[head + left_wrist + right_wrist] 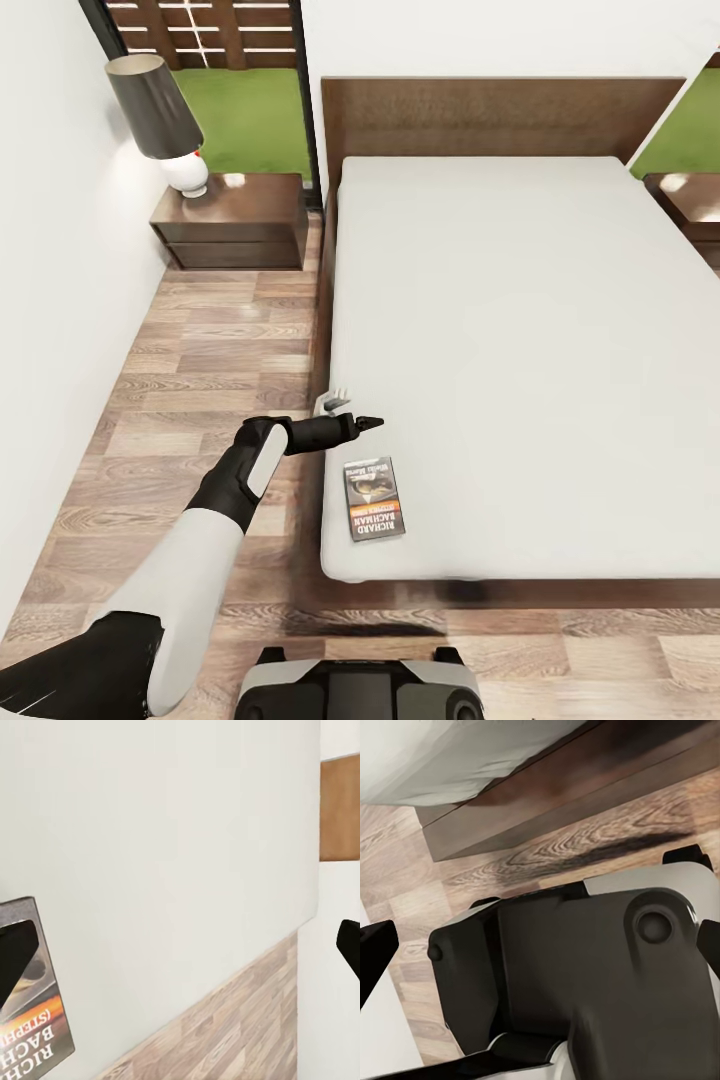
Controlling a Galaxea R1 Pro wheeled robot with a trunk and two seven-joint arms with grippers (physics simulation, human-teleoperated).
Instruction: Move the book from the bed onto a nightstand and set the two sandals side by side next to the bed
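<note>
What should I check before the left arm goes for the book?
1. Book flat on the bed, near its front left corner: ok.
2. Left gripper open, fingers spread: ok.
3. Gripper over the book: not ok, it sits just beyond the book's far edge.
4. Nothing lying on the book: ok.
5. Nightstand top has free space beside the lamp: ok.
6. Right gripper state: open.

Bright, even, sharp renders; soft shadows underneath.
</note>
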